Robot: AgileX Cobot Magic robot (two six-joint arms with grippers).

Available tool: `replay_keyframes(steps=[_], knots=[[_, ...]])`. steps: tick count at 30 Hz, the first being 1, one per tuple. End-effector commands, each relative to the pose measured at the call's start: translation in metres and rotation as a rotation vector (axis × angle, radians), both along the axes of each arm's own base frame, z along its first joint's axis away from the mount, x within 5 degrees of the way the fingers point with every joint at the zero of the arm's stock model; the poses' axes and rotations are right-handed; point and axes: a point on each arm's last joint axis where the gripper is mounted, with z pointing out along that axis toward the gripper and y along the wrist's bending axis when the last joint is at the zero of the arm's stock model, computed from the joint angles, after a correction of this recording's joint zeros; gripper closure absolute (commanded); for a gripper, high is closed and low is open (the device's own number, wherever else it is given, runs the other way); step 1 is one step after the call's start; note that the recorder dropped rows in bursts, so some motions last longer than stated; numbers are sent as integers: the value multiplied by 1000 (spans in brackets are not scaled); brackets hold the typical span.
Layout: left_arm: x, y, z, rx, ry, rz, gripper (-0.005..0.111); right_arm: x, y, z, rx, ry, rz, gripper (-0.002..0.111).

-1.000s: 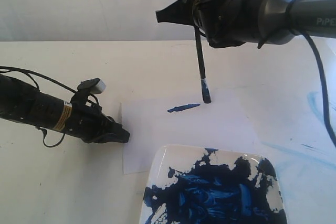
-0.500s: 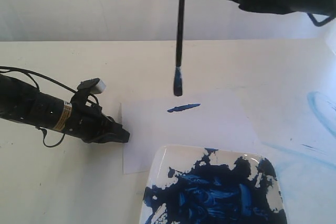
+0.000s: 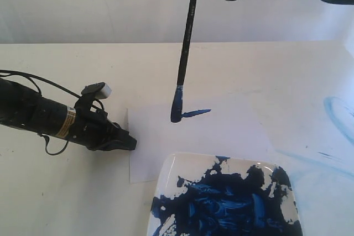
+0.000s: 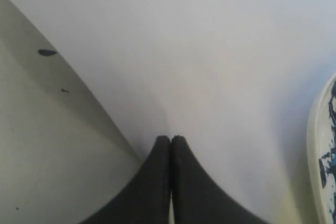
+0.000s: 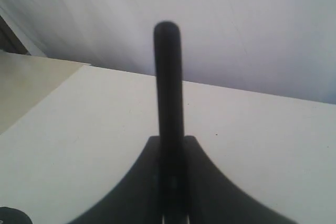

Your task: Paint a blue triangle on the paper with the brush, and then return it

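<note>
Right claw pinching the brush, tip in the air above the paper

The handle leans a bit, and the blue-soaked bristles hover above the sheet, only appearing to meet one end of a single short blue stroke. The left claw is pressed together, resting on the paper's edge nearest it. A paint-smeared white dish sits at the sheet's near edge.

The brush has risen, its tip clear of the paper.
</note>
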Motion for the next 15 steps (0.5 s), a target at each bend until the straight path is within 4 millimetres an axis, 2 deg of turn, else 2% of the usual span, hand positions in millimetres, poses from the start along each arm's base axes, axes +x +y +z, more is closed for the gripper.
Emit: replay_keyframes(steps=[1,8,11,15], knots=[[1,2,-3,39,-16,2,107,0,-3,3,33,19,-20,108],[1,2,-3,39,-16,2,107,-1,-2,3,61,60,-20,108],[1,2,-3,39,-16,2,107,3,-6,2,75,128,-90,108],[1,2,-3,39,-16,2,107,6,-7,8,92,111,-117,108]])
